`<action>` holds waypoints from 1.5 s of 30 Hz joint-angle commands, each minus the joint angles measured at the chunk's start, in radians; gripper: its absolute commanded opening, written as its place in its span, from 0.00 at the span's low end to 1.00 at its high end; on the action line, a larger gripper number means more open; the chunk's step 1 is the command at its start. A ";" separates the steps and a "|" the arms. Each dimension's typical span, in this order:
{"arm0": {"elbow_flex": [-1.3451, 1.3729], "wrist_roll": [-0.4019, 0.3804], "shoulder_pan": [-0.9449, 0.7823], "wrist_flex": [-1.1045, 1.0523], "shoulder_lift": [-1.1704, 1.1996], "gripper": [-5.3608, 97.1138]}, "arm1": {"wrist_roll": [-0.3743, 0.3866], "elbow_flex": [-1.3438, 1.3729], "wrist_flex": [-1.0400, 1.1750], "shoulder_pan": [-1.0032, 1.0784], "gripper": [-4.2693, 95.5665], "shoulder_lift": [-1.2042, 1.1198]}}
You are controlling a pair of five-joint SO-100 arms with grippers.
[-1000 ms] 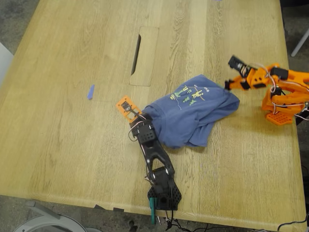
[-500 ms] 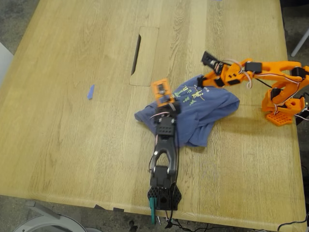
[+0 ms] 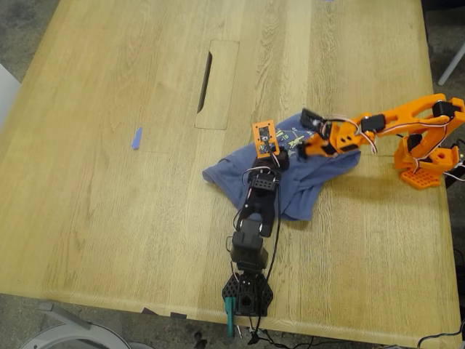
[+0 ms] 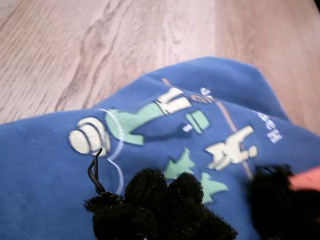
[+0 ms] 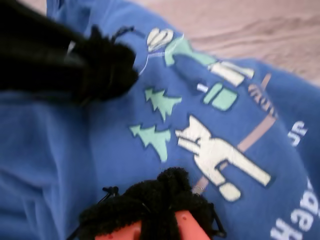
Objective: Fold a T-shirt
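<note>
T-shirt (image 3: 305, 171): bunched on our table (image 3: 109, 182), print up, right of centre in the exterior view.
My first gripper (image 4: 220, 210): over the print, fabric below; grip unclear to us.
My second gripper (image 5: 150, 150): over the print too; grip unclear.

Light oak table (image 3: 109, 218) w/ cable-slot cutout (image 3: 206, 78), grey floor (image 3: 22, 29) beyond.

A slate-blue cotton T-shirt (image 3: 290, 178) printed with pale green and cream cartoon figures and white lettering lies on a light oak-grain wooden table (image 3: 102, 145). One robot arm (image 3: 251, 240) is black with an orange tip; the other arm (image 3: 392, 127) is bright orange. A small blue scrap (image 3: 136, 138) lies apart.
</note>
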 commanded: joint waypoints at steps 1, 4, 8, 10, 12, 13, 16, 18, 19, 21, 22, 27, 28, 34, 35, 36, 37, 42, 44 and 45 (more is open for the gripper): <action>-0.018 -0.017 -0.028 -0.061 -0.005 0.05 | 0.006 0.069 -0.026 -0.025 0.04 0.087; -0.018 -0.018 -0.048 -0.069 -0.034 0.05 | 0.009 0.166 -0.003 -0.040 0.04 0.181; 0.020 -0.014 -0.117 -0.066 -0.028 0.05 | 0.014 0.298 0.112 -0.049 0.04 0.385; 0.057 -0.011 -0.166 -0.061 -0.003 0.05 | 0.015 0.356 0.183 -0.043 0.04 0.500; 0.098 -0.008 -0.215 -0.052 0.032 0.05 | 0.015 0.403 0.253 -0.032 0.04 0.609; 0.117 -0.008 -0.239 -0.049 0.052 0.05 | 0.015 0.422 0.290 -0.028 0.04 0.657; 0.169 -0.005 -0.316 -0.026 0.117 0.05 | 0.014 0.446 0.370 -0.012 0.04 0.756; 0.195 -0.002 -0.365 -0.005 0.167 0.05 | 0.012 0.448 0.408 0.000 0.04 0.793; 0.207 -0.002 -0.387 0.003 0.192 0.05 | 0.014 0.448 0.428 0.006 0.04 0.805; 0.224 0.002 -0.425 0.021 0.239 0.05 | 0.015 0.437 0.468 0.025 0.04 0.825; 0.229 0.005 -0.442 0.035 0.265 0.05 | 0.015 0.430 0.491 0.034 0.04 0.833; 0.273 0.009 -0.515 0.121 0.410 0.05 | 0.026 0.359 0.641 0.083 0.04 0.853; 0.290 0.009 -0.534 0.149 0.446 0.05 | 0.026 0.337 0.680 0.095 0.04 0.853; 0.408 0.009 -0.655 0.313 0.718 0.05 | 0.018 0.187 0.905 0.189 0.04 0.853; 0.426 0.011 -0.676 0.345 0.762 0.05 | 0.015 0.163 0.942 0.210 0.04 0.854; 0.446 0.011 -0.699 0.376 0.810 0.05 | 0.015 0.143 0.973 0.233 0.04 0.859; 0.466 0.012 -0.723 0.408 0.861 0.05 | 0.014 0.124 1.002 0.259 0.04 0.864; 0.578 0.020 -0.834 0.604 1.120 0.05 | 0.018 0.052 1.126 0.399 0.04 0.897; 0.634 0.025 -0.873 0.678 1.241 0.05 | 0.015 0.037 1.167 0.477 0.04 0.916; 0.663 0.028 -0.890 0.718 1.308 0.05 | 0.008 0.035 1.192 0.525 0.04 0.930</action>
